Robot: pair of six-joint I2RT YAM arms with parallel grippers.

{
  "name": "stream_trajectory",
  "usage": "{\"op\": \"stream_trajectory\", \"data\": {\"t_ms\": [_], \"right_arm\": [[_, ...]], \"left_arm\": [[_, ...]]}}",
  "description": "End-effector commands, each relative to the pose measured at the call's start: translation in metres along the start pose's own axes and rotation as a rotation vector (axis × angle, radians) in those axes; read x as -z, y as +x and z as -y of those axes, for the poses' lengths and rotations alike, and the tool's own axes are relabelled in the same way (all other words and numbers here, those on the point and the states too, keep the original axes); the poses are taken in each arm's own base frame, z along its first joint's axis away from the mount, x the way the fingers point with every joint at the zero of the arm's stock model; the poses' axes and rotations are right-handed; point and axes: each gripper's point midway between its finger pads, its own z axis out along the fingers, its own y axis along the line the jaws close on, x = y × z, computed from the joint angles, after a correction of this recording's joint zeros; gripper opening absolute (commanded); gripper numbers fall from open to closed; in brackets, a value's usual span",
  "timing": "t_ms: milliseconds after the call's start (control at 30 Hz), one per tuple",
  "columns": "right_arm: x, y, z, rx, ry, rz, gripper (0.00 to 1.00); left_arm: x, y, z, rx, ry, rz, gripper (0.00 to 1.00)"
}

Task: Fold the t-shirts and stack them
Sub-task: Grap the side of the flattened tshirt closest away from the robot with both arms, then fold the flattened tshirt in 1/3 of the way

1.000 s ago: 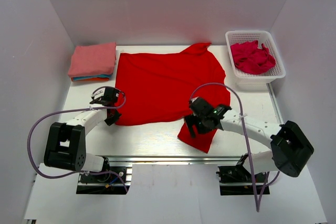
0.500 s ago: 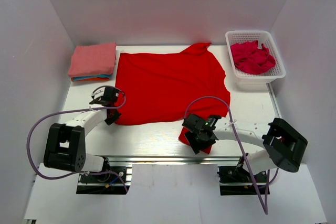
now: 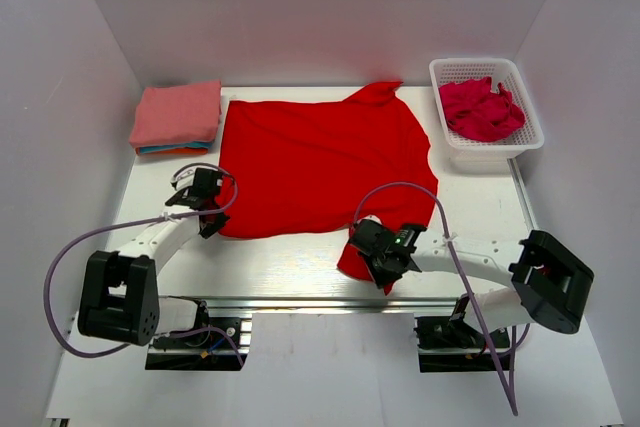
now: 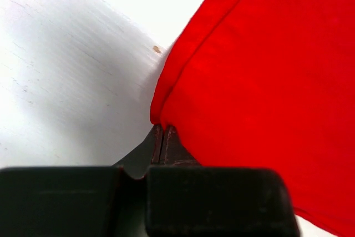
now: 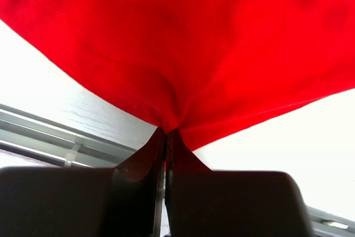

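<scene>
A bright red t-shirt [image 3: 320, 162] lies spread on the white table [image 3: 280, 267]. My left gripper [image 3: 215, 217] is shut on its near left corner; in the left wrist view the pinched hem [image 4: 161, 120] bunches at the fingertips. My right gripper [image 3: 372, 259] is shut on the sleeve flap at the shirt's near right, and the red cloth [image 5: 183, 54] gathers into the closed jaws. A folded stack of t-shirts [image 3: 177, 117], salmon-pink over teal and orange, rests at the back left. Crumpled crimson-pink t-shirts [image 3: 480, 109] fill the basket.
The white lattice basket [image 3: 532, 125] stands at the back right. White walls enclose the table on three sides. A metal rail [image 3: 300, 301] runs along the near edge, just in front of the right gripper.
The right gripper came down toward the near edge onto the sleeve flap and shut on it. The left gripper stayed shut on the corner, barely moving.
</scene>
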Motion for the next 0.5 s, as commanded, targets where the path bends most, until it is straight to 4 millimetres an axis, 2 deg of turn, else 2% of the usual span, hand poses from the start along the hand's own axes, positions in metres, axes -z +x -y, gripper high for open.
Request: {"op": "stream_trajectory", "data": {"t_ms": [0,100,133,233,267,300,433,467], "right_arm": [[0.015,-0.043,0.0,-0.021,0.019,0.178,0.0],[0.025,-0.075,0.006,-0.027,0.064,0.286,0.0],[0.024,-0.081,0.014,-0.042,0.09,0.295,0.0],[0.033,-0.114,0.036,-0.072,0.206,0.369,0.0],[0.035,-0.129,0.038,-0.094,0.202,0.41,0.0],[0.035,-0.137,0.046,-0.115,0.21,0.42,0.0],[0.044,-0.179,0.06,-0.159,0.211,0.521,0.0],[0.045,-0.187,0.071,-0.181,0.227,0.525,0.0]], "left_arm": [[0.011,-0.01,0.011,0.026,0.079,0.039,0.0],[0.014,-0.016,0.02,0.035,0.115,0.05,0.0],[0.019,-0.026,0.028,0.054,0.135,0.069,0.0],[0.021,-0.038,0.035,0.06,0.136,0.09,0.0],[0.02,-0.04,0.037,0.07,0.134,0.088,0.0],[0.02,-0.042,0.04,0.071,0.136,0.09,0.0],[0.024,-0.067,0.051,0.09,0.138,0.15,0.0],[0.023,-0.073,0.055,0.105,0.139,0.163,0.0]]}}
